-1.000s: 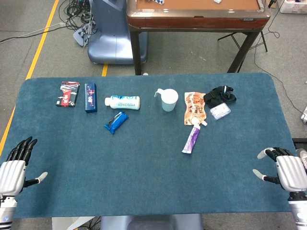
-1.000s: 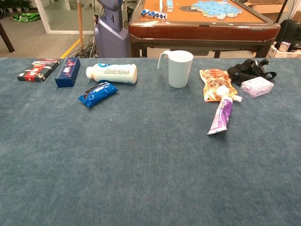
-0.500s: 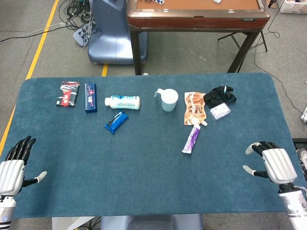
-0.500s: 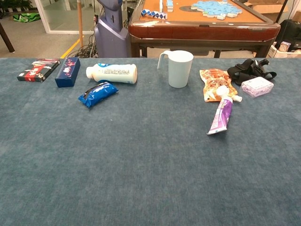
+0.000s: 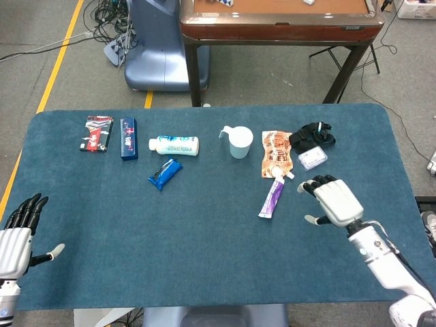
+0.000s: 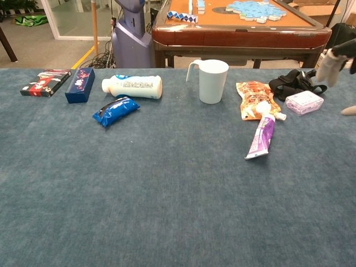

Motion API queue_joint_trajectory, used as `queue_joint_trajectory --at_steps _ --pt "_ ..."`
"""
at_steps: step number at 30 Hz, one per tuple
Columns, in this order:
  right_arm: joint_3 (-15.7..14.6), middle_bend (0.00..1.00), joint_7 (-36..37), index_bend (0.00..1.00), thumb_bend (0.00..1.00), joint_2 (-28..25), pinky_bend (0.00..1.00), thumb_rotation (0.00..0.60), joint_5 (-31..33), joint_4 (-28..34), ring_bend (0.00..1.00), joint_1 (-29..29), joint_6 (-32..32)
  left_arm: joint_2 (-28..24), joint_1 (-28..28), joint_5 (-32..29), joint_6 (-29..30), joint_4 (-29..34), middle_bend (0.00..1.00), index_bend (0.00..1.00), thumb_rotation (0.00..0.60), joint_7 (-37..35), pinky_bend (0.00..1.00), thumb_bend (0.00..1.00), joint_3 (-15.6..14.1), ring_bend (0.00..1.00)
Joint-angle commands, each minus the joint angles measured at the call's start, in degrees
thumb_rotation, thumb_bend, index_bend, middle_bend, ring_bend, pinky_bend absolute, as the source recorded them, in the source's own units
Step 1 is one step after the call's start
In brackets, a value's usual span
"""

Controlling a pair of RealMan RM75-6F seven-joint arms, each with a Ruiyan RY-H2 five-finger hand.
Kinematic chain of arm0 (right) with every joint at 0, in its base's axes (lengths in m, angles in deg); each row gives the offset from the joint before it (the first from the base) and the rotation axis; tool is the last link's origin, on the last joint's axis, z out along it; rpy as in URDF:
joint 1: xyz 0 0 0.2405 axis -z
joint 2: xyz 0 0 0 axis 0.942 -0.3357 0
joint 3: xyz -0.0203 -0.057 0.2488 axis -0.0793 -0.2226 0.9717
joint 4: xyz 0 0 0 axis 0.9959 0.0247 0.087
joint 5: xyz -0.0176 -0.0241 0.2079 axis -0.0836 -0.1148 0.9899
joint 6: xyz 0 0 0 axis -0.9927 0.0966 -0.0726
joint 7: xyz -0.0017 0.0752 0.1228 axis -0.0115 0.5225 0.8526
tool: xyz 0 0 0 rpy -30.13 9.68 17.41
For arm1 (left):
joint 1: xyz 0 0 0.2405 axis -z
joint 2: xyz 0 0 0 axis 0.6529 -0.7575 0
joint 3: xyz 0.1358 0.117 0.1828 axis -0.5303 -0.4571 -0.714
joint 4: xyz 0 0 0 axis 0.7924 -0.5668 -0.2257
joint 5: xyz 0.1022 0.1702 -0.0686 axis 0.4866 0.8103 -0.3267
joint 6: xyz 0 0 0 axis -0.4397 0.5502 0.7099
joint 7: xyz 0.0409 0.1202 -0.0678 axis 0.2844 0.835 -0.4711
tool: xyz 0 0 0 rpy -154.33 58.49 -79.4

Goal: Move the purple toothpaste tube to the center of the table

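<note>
From the head view I see one purple toothpaste tube (image 5: 273, 195) lying flat, cap toward the far edge, touching the near end of one orange pouch (image 5: 276, 153). My right robot hand (image 5: 334, 198) hangs just right of the tube, fingers spread, holding nothing. My left robot hand (image 5: 18, 231) hangs over the worktop's (image 5: 204, 252) left near corner, fingers apart and empty. Near-side of the tube the blue cloth is bare up to the near edge. Left of the tube along the far side I count one cup (image 5: 239, 142), one white bottle (image 5: 174, 145), one blue wrapper (image 5: 165, 173) and two small boxes (image 5: 128, 138).

In the chest view the tube (image 6: 261, 135) lies right of the cup (image 6: 212, 80), with open cloth to its near-left. Only pale fingertips (image 6: 330, 67) of the right robot hand show at the right edge, beyond one clear packet (image 6: 303, 102) and one black bundle (image 6: 295, 82).
</note>
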Motion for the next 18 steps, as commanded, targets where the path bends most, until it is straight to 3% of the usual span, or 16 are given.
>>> queue_joint_trajectory --at_steps 1,8,18 --pt "1.5 0.39 -2.2 0.30 0.00 2.4 0.27 0.600 3.8 -2.5 0.24 -5.6 -7.0 0.1 -0.1 -0.2 0.1 -0.1 0.03 0.00 0.600 0.1 0.10 0.12 0.0 0.03" --pt "2.2 0.38 -6.1 0.28 0.00 6.2 0.26 0.600 8.5 -6.7 0.22 -11.4 -12.5 0.1 -0.6 -0.3 0.8 -0.3 0.03 0.00 0.600 -0.5 0.10 0.12 0.0 0.03" --pt "1.0 0.36 -12.1 0.26 0.00 11.9 0.21 0.600 16.0 -13.0 0.18 -18.2 -18.8 0.3 -0.8 -0.2 0.6 -0.7 0.03 0.00 0.600 -0.6 0.10 0.12 -0.1 0.03"
